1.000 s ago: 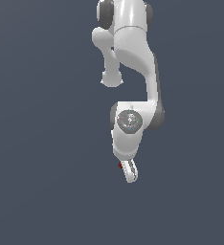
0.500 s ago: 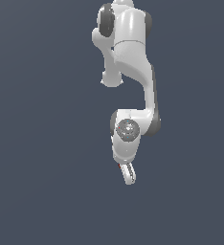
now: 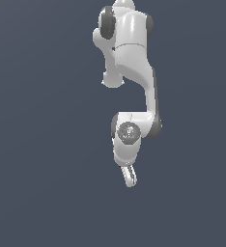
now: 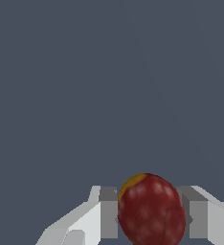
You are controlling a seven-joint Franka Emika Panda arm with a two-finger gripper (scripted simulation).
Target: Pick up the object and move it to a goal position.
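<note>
A white robot gripper (image 4: pixel 151 217) clamps its fingers (image 4: pixel 108 215) on a dark red, yellow-patched round fruit (image 4: pixel 151 213), apparently to carry it goalward.

Object (image 4: pixel 151 210): dark red, egg-shaped lump with pale mottling and a small yellow-orange patch at its upper left edge. In the wrist view it sits at bottom centre of the frame, its lower edge cut off. In the exterior view only a tiny red speck (image 3: pixel 120 167) shows, just below centre of the frame.
</note>
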